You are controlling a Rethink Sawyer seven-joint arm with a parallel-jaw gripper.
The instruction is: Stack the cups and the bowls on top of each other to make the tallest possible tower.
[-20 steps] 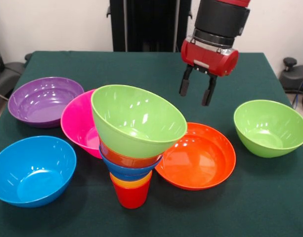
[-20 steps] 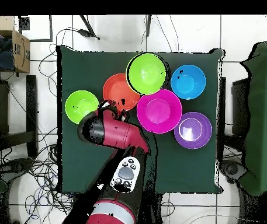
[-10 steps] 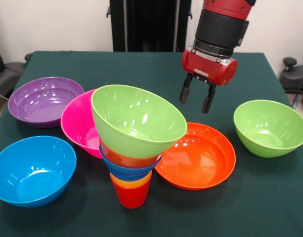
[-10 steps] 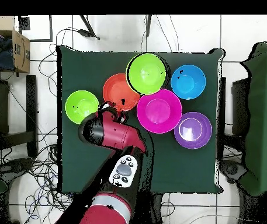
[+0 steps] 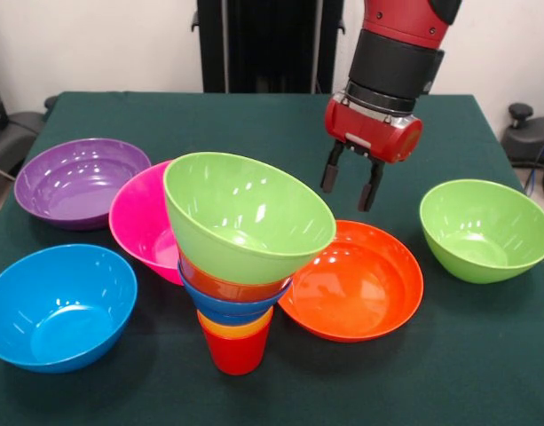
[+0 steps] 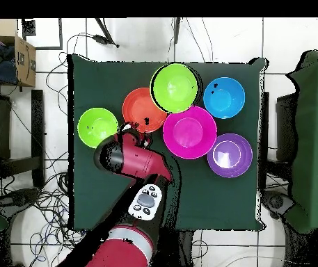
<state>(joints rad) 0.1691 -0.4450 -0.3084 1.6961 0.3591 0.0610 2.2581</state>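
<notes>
One hand [image 5: 349, 183] empty, fingers apart | above large orange-red bowl's [image 5: 360, 284] far rim | tower [image 5: 240, 257] near

The worktop [image 5: 254, 124] was covered in dark green cloth. In the front view, a red cup [image 5: 236, 351] stood on it at 6 o'clock, carrying a leaning tower [image 5: 240, 257] of nested bowls. A light blue bowl [image 5: 57, 304] sat at 8 o'clock, a purple bowl [image 5: 76, 180] at 10, and a pink bowl [image 5: 140, 222] between them, behind the tower. A large orange-red bowl [image 5: 360, 282] lay at 4 o'clock, and a lime green bowl [image 5: 484, 229] at 3.
</notes>
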